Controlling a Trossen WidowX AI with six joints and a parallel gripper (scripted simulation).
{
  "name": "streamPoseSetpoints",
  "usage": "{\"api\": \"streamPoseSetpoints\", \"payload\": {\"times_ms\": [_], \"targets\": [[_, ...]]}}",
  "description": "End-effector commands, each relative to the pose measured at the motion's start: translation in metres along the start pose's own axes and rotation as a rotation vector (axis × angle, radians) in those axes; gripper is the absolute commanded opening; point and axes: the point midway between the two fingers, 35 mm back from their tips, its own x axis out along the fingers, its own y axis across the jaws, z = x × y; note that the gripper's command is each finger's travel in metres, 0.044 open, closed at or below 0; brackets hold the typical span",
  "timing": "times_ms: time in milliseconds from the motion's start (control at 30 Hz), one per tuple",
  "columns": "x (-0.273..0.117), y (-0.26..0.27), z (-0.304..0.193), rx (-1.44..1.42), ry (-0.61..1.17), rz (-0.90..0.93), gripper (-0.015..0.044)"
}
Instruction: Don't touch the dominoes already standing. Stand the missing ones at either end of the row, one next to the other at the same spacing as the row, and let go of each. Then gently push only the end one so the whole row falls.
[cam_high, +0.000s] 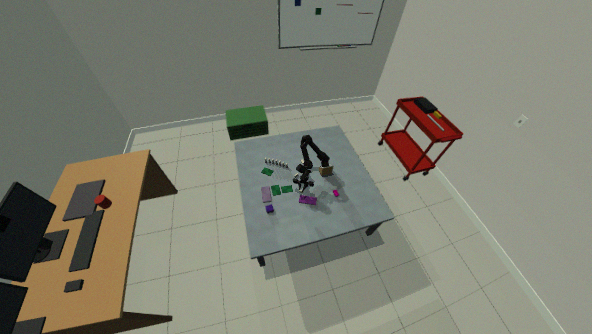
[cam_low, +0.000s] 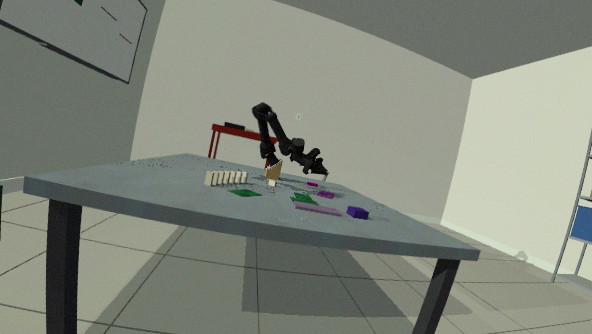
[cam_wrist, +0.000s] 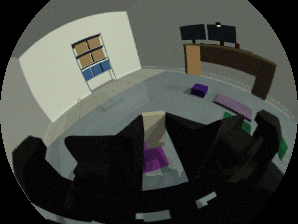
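Note:
A row of several cream dominoes (cam_high: 276, 163) (cam_low: 226, 178) stands upright on the table, away from the gripper. A separate cream piece (cam_low: 272, 183), apparently a domino, is on the table beside the wooden block in the exterior view. My gripper (cam_high: 302, 189) (cam_low: 325, 175) is shut on a cream domino (cam_wrist: 154, 128), which sticks out between the fingertips in the wrist view. The gripper is raised above the table, near the magenta block. The far side of the held domino is hidden, and the fingers cover its edges.
Magenta block (cam_high: 307, 200) (cam_low: 326, 194) (cam_wrist: 157, 159) near the gripper; small pink block (cam_high: 336, 193) (cam_low: 312, 184); purple block (cam_high: 269, 209) (cam_low: 358, 213) (cam_wrist: 199, 90); mauve slab (cam_high: 266, 194) (cam_low: 317, 208) (cam_wrist: 233, 106). Green pieces (cam_high: 286, 189) (cam_low: 244, 193) lie flat. Wooden block (cam_high: 326, 171) (cam_low: 273, 171) is by the arm's base.

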Motion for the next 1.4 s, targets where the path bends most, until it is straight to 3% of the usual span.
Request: {"api": "streamPoseSetpoints", "payload": {"times_ms": [0, 567, 1367], "targets": [[-0.01, 0.0, 0.001, -0.026, -0.048, -0.01, 0.0107], [-0.066, -0.001, 0.014, -0.164, -0.281, -0.106, 0.0107], [-0.058, -0.008, -0.004, -0.177, -0.275, -0.1, 0.0107]]}}
